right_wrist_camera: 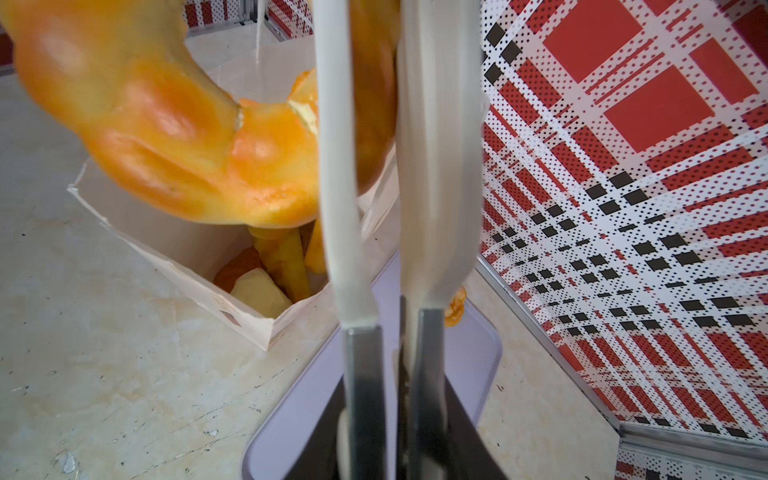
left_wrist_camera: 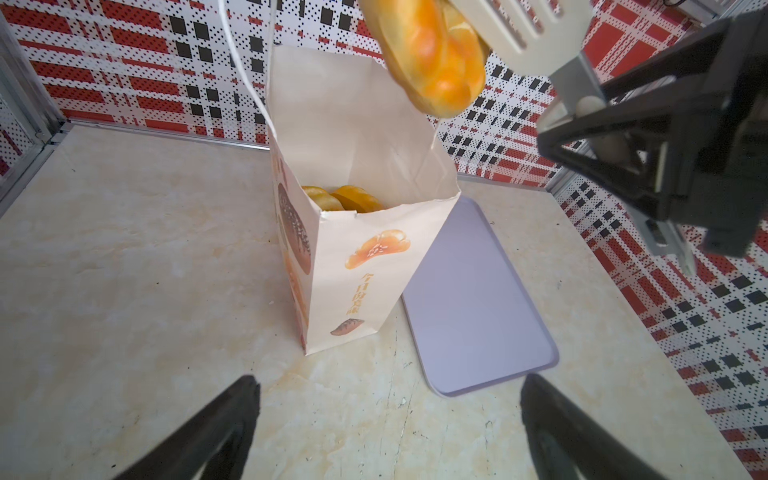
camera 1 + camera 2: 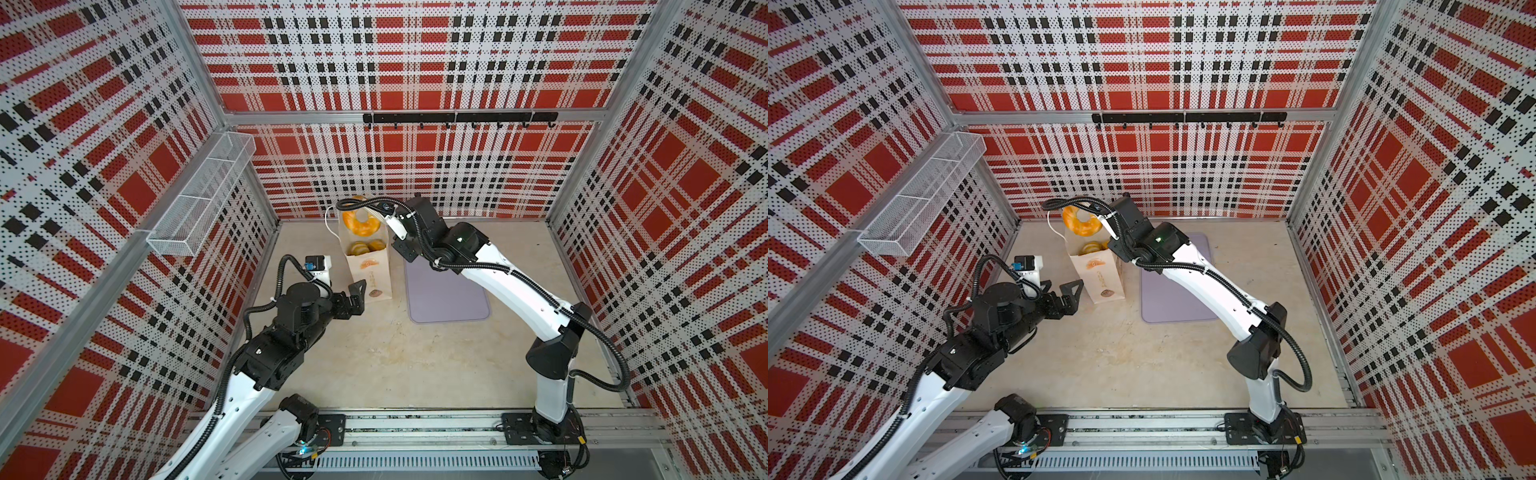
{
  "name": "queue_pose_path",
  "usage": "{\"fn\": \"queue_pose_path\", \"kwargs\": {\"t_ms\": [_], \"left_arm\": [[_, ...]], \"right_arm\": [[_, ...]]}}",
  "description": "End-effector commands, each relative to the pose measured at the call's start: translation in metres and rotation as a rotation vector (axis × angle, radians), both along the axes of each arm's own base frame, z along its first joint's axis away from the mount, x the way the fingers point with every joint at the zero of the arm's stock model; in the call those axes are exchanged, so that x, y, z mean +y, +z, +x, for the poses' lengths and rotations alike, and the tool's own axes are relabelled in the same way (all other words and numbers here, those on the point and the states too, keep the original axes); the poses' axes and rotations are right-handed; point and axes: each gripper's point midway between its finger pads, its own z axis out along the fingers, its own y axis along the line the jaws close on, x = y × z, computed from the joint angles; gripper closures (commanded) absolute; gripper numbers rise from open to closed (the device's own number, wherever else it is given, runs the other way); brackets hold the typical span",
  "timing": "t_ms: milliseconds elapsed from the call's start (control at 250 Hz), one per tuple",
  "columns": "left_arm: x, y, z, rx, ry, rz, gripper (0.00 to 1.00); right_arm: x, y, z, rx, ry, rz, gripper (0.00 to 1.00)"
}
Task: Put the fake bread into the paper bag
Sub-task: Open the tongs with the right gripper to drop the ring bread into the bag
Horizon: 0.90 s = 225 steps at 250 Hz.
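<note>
Fake bread ring (image 3: 360, 224) (glossy, golden) in white tongs (image 1: 336, 166), right gripper (image 1: 392, 424) squeezing them; left gripper (image 2: 390, 390) spread.

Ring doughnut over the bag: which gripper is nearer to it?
Right. The right gripper clamps the white tongs pinching the ring doughnut above the mouth of the paper bag. The left gripper sits open and raised, on the near side of the bag, farther from the doughnut.

The table (image 3: 415, 365) under me is pale, marbled beige, scuffed and stained toward the middle. Two things sit directly on it, both toward the back. The bag (image 3: 370, 272) stands upright with its mouth open, and the lilac tray (image 3: 446, 299) lies flat just beside it, on my right.
</note>
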Motion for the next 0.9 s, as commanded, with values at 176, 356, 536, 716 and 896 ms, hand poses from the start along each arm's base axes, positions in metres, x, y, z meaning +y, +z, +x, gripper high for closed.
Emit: {"fn": "queue_pose_path", "kwargs": {"t_ms": [176,356,536,716,896], "left_arm": [[0.006,-0.008,-0.004,0.023,0.016,-0.012,0.01],[0.006,-0.013,-0.004,0.03,0.009,-0.014,0.01],[0.003,-0.022,-0.004,0.048,-0.003,-0.011,0.01],[-0.001,-0.023,-0.003,0.053,-0.02,-0.02,0.01],[-0.003,-0.025,-0.003,0.061,-0.026,-0.028,0.01]], "right_arm": [[0.008,0.02,0.022,-0.134,-0.064,0.009,0.67],[0.007,0.015,0.026,-0.154,-0.088,-0.034,0.67],[0.006,0.014,0.027,-0.174,-0.102,-0.072,0.64],[0.008,0.01,0.027,-0.169,-0.096,-0.092,0.59],[0.008,0.011,0.026,-0.163,-0.092,-0.103,0.56]]}}
